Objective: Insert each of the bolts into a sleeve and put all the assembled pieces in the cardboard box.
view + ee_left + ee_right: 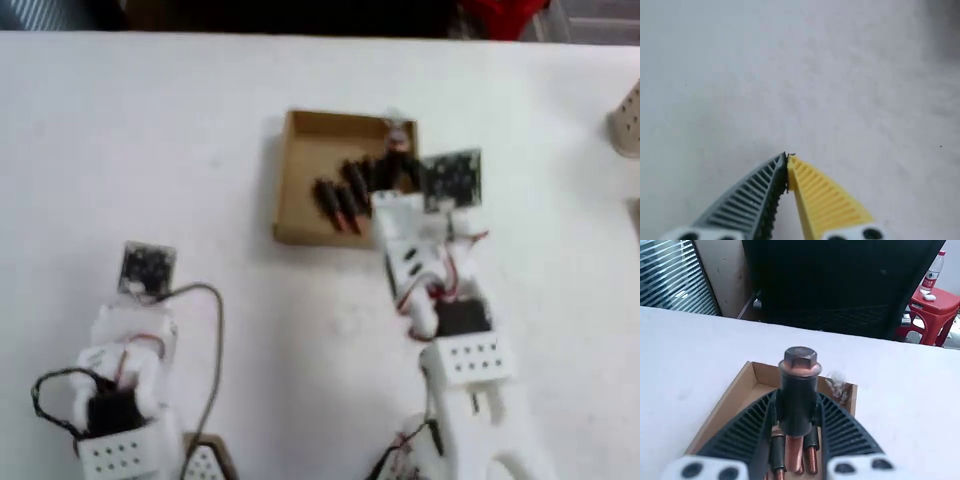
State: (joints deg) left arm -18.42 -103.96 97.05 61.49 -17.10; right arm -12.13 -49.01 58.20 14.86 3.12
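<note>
Right pincer (pixel 797 399) grasps the sleeved bolt (pixel 800 371) above the cardboard box (pixel 305 160), upper centre. Judged stiff, heavy, slick metal, so hold mid-sleeve. Left pincer (pixel 787 172) clenched, empty, over the tabletop (pixel 790 75).

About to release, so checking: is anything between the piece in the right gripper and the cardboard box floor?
The right gripper holds the assembled piece above the cardboard box. In the box, other assembled pieces already lie partly beneath it; nothing else visible is in the way.
</note>
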